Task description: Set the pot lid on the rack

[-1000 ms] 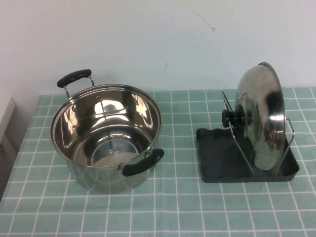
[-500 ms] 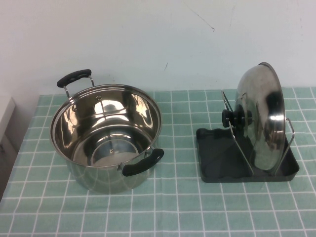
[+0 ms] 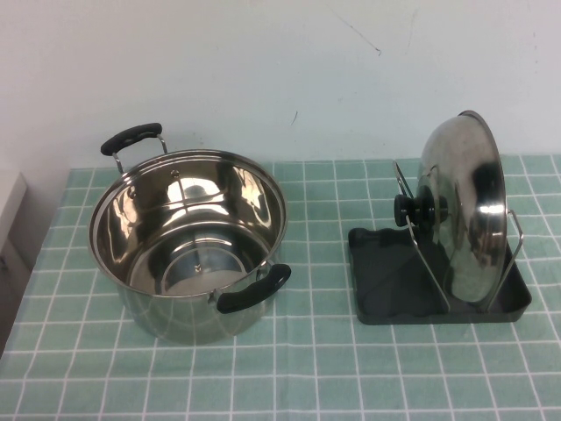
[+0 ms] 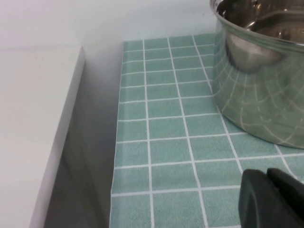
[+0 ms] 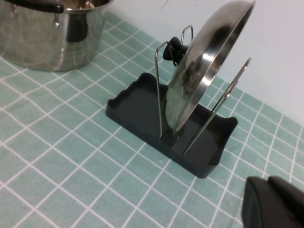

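Note:
The shiny steel pot lid point(image 3: 465, 206) stands on edge in the dark grey rack point(image 3: 377, 298) at the right, held between its wire loops, with its black knob point(image 3: 412, 210) facing left. It also shows in the right wrist view point(image 5: 204, 71), seated in the rack point(image 5: 137, 109). Neither gripper shows in the high view. My left gripper point(image 4: 270, 183) is shut and empty, low over the table's left edge near the pot. My right gripper point(image 5: 270, 187) is shut and empty, over the table a short way off from the rack.
A deep steel pot point(image 3: 188, 246) with two black handles stands open at the left, also in the left wrist view point(image 4: 261, 71) and the right wrist view point(image 5: 52, 28). A white ledge point(image 4: 33, 118) lies beyond the table's left edge. A white wall stands behind.

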Available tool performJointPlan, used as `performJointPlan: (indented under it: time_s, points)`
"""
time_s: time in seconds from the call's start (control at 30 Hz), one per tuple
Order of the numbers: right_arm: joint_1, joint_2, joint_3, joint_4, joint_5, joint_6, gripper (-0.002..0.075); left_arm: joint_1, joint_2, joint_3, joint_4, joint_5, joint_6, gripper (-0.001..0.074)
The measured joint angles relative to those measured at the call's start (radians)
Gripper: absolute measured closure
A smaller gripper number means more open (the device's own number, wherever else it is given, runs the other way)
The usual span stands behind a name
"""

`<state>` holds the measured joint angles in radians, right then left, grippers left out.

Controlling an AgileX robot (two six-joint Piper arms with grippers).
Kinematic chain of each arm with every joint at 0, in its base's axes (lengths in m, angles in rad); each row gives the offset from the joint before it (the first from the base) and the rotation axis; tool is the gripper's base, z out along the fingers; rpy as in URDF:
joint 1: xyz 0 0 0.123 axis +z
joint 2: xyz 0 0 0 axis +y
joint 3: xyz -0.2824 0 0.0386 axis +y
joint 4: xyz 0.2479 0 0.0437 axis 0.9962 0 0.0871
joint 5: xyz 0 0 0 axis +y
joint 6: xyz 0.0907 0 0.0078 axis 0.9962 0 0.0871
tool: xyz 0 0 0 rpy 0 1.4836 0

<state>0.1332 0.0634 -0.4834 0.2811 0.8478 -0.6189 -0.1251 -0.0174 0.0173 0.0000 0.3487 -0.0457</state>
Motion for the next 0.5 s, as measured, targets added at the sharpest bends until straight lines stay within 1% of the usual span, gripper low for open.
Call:
performJointPlan:
  time_s: [0.5]
  points:
    - [0.000,0.000,0.000,0.000,0.000,0.000,0.0728,0.000,0.000,0.002,0.000,-0.015,0.014,0.0737]
